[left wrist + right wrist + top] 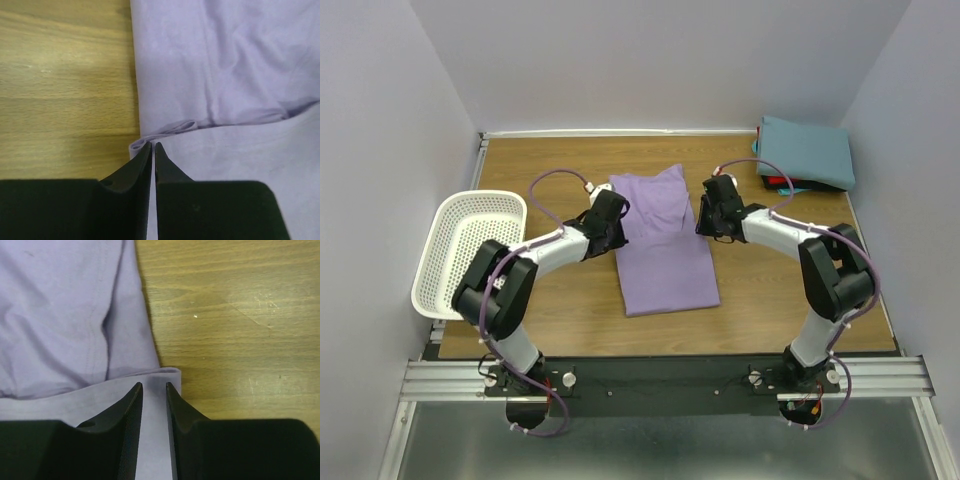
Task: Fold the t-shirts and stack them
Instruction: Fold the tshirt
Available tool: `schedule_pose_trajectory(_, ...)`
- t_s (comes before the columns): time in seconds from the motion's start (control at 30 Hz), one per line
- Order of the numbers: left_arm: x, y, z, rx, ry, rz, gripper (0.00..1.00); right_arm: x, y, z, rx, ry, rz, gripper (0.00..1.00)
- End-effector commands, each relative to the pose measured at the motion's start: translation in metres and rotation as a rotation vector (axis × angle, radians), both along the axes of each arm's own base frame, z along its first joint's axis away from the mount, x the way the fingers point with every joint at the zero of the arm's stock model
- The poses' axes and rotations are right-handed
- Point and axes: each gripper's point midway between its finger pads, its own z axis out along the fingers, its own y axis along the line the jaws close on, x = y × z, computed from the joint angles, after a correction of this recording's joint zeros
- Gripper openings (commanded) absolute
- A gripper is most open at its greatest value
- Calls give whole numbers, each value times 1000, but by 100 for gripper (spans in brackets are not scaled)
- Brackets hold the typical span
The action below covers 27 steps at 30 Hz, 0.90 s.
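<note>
The large lavender t-shirt [665, 245] lies on the table as a long rectangle, its upper part folded down over itself. At the shirt's left edge, my left gripper [610, 213] has its jaws nearly together on the corner of the fold [152, 145], and a thin strip of lavender cloth [225, 75] shows between them. At the right edge, my right gripper [713, 212] stands over the fold corner [154, 385] with a narrow gap and lavender cloth [55, 315] between the jaws. A folded teal t-shirt [807, 150] lies on a red one [782, 184] at the back right.
A white perforated basket [470, 250] sits at the table's left edge, partly overhanging it. Bare wooden table [770, 290] lies on either side of the lavender shirt. Grey walls close in the table at the back and on both sides.
</note>
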Motion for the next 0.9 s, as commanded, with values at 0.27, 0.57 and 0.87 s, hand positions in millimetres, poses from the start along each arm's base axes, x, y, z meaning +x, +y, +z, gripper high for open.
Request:
schedule_pose_trajectory(0.27, 7, -16, -41, -9, 71, -21, 12, -11, -2, -45, -39, 97, -10, 31)
schedule_pose_trajectory(0.57, 3, -8, -19, -3, 31, -9, 13, -15, -7, -21, -16, 51, -44, 38)
schedule_pose_trajectory(0.87, 3, 5, 55, -35, -95, -17, 25, -26, -19, 59, 49, -86, -63, 61)
